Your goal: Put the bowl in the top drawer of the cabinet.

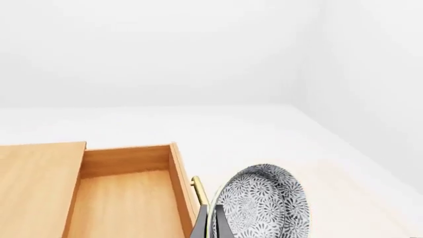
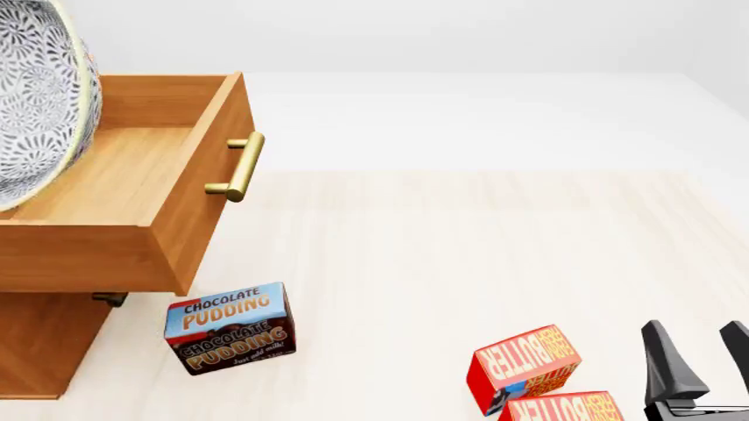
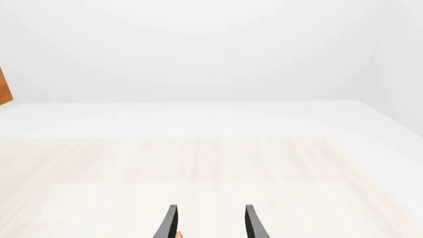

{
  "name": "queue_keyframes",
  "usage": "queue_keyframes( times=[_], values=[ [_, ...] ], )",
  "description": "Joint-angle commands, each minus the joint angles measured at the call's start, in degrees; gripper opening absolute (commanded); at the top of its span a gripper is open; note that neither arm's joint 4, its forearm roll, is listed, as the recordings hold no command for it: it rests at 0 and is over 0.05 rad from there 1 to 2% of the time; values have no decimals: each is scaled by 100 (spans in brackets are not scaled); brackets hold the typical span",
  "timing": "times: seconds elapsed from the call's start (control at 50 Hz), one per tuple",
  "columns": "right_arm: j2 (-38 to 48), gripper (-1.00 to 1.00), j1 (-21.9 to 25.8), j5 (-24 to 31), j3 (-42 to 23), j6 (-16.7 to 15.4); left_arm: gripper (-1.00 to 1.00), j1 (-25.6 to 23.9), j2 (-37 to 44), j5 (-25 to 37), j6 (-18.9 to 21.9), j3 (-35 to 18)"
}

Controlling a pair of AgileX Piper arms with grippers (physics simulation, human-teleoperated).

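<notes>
The bowl (image 2: 35, 96), white with a dark grey floral pattern, hangs in the air tilted on edge, close to the camera at the front view's upper left. My left gripper (image 1: 211, 225) is shut on its rim; in the left wrist view the bowl (image 1: 264, 206) sits just past the drawer's brass handle (image 1: 198, 191). The top drawer (image 2: 199, 193) of the cabinet (image 2: 41, 342) stands pulled open, with nothing in the part of it that shows. My right gripper (image 2: 702, 360) is open and low at the near right, its fingers (image 3: 170, 223) holding nothing.
A chocolate pudding box (image 2: 231, 327) lies in front of the cabinet under the open drawer. Two red butter boxes (image 2: 527, 367) (image 2: 567, 408) lie next to the right gripper. The lower drawer's handle (image 2: 109, 298) shows beneath the open drawer.
</notes>
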Motion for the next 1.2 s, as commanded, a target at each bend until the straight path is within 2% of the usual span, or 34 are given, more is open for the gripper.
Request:
queue_keyframes(
  times=[0.02, 0.24, 0.46, 0.6, 0.76, 0.84, 0.94, 1.2],
  values=[
    [0, 100, 0, 0, 0, -2, -100, 440, 395, -118, -141, -329],
    [0, 100, 2, 0, 0, -1, -100, 866, 840, -335, -69, -452],
    [0, 100, 1, 0, 0, 2, -100, 1226, 1345, -549, -521, -553],
    [0, 100, 0, 0, 0, 1, -100, 1276, 1680, -715, -734, -614],
    [1, 100, 1, 0, 0, 0, -100, 1443, 2035, -961, -1179, -646],
    [0, 100, 0, 0, 0, 0, -100, 1512, 2143, -1023, -1231, -695],
    [0, 100, 1, 0, 0, 0, -100, 1865, 2290, -1118, -1361, -743],
    [0, 100, 1, 0, 0, 0, -100, 2233, 2580, -1285, -1310, -790]
  ],
)
